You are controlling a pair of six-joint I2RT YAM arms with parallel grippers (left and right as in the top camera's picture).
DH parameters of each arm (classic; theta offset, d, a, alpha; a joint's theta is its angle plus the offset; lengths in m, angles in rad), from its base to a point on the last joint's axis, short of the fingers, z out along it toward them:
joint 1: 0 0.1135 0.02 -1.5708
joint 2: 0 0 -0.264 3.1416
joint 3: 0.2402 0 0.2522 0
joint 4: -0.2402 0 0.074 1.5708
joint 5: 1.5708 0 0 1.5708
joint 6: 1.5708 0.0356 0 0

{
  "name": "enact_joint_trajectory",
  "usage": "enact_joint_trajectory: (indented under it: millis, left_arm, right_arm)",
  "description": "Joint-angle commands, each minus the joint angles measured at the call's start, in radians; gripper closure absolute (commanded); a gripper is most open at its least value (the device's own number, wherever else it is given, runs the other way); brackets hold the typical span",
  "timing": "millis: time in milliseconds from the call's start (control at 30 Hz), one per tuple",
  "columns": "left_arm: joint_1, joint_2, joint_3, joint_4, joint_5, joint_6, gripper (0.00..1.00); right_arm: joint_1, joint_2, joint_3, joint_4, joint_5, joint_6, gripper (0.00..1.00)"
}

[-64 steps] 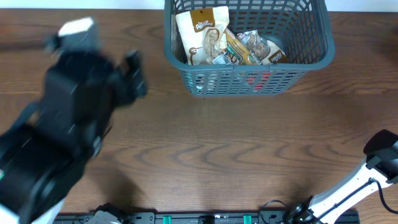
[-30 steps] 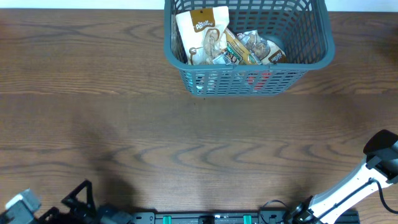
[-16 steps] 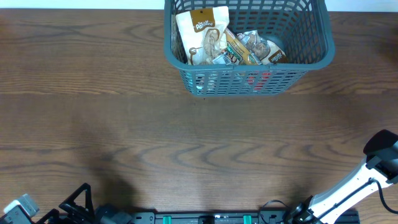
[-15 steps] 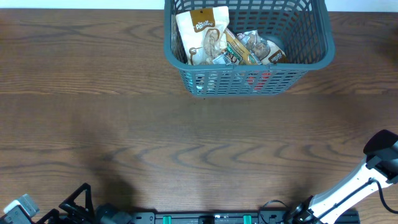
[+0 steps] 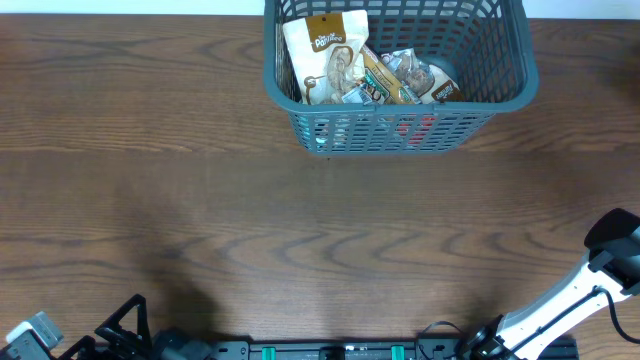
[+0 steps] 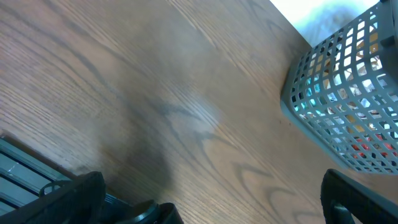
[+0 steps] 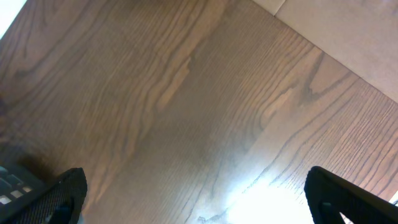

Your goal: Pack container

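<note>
Left wrist view: container (image 6: 339, 112) well beyond the spread left hand (image 6: 211, 190).

Count: 1 container (image 5: 340, 130), 1 table (image 5: 300, 220), 2 grippers (left gripper (image 6: 217, 198), right gripper (image 7: 205, 198)), and at least 3 packets (image 5: 325, 55) in the container, overlap hiding any more.

The table (image 5: 300, 220) is dark brown wood with a wavy grain. A black rail (image 5: 330, 351) with green clips runs along its near edge, and a pale strip (image 5: 130, 7) shows beyond its far edge.
</note>
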Motion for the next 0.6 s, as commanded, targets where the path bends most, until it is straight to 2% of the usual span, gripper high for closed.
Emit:
enact_joint_trajectory:
  millis: [0,167,267,467,567]
  left_arm:
    - [0.003,-0.003,-0.008,-0.031,-0.005,-0.013,0.01]
    - [0.016,-0.003,-0.008,-0.04,-0.005,-0.013,0.01]
    - [0.079,-0.003,-0.008,-0.013,-0.026,-0.013,0.01]
    - [0.26,-0.003,-0.013,0.38,-0.039,-0.013,0.01]
    - [0.341,-0.003,-0.037,0.499,-0.108,-0.009,0.01]
  right_arm:
    - [-0.003,0.0,0.002,-0.003,0.0,-0.005,0.01]
    - [-0.003,0.0,0.002,-0.003,0.0,-0.005,0.01]
    - [-0.003,0.0,0.002,-0.003,0.0,-0.005,0.01]
    - [-0.003,0.0,0.002,-0.003,0.0,-0.005,0.01]
    - [-0.003,0.0,0.002,-0.003,0.0,-0.005,0.01]
